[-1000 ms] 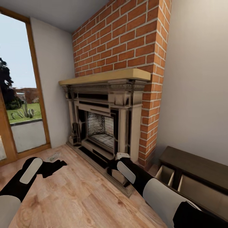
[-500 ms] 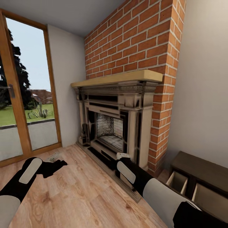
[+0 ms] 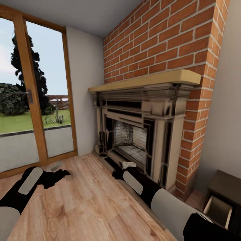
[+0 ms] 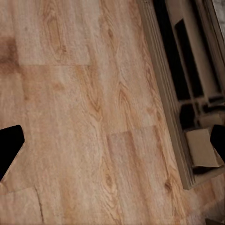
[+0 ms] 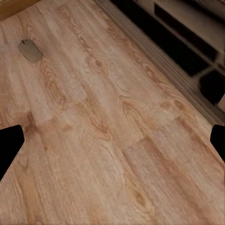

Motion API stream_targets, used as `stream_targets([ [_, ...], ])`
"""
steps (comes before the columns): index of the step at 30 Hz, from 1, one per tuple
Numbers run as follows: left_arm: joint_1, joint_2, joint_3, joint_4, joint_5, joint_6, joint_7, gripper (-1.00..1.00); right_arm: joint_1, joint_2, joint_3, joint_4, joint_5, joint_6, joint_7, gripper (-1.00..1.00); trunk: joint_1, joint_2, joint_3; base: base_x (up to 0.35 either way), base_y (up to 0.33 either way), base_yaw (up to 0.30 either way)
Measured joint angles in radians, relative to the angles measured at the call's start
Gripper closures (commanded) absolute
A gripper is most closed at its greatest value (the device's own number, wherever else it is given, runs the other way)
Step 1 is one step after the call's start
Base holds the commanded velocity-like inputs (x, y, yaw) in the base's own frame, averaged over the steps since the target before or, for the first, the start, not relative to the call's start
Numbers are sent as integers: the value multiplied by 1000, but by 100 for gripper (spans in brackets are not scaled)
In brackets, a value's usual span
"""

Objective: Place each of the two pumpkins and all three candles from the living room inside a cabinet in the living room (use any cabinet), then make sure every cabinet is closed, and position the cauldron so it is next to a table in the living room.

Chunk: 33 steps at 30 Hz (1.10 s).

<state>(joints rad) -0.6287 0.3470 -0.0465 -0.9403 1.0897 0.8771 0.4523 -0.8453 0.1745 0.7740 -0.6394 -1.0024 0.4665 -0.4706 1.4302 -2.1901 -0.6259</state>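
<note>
Our view has swung left; the long dark brown wooden cabinet [image 3: 223, 187] slides toward the edge, one stiff, handleless drawer open. Both jaws spread, empty.

I get even, bright daylight from the glass door [image 3: 33, 100] beyond my left claw [image 3: 62, 174]; floor [image 3: 83, 201] shadows are faint. Straight edges slant in the head view, and wrist renders look soft.
</note>
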Motion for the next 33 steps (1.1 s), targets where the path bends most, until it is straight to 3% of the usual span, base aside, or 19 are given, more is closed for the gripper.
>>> stream_targets([
  [11, 0, 2, 1, 2, -1, 0, 0, -100, 0, 0, 3, -4, 0, -2, 1, -100, 0, 0, 0, 284, 204, 257],
  [20, 0, 5, 40, 5, 1, -1, 0, -100, 0, 0, 3, -6, 0, -1, 3, -100, 0, 0, 0, 293, 180, 22],
  [33, 0, 5, 42, 6, 1, -1, 0, -100, 0, 0, 18, -23, 0, -5, 3, -100, 0, 0, 4, 297, 180, 36],
])
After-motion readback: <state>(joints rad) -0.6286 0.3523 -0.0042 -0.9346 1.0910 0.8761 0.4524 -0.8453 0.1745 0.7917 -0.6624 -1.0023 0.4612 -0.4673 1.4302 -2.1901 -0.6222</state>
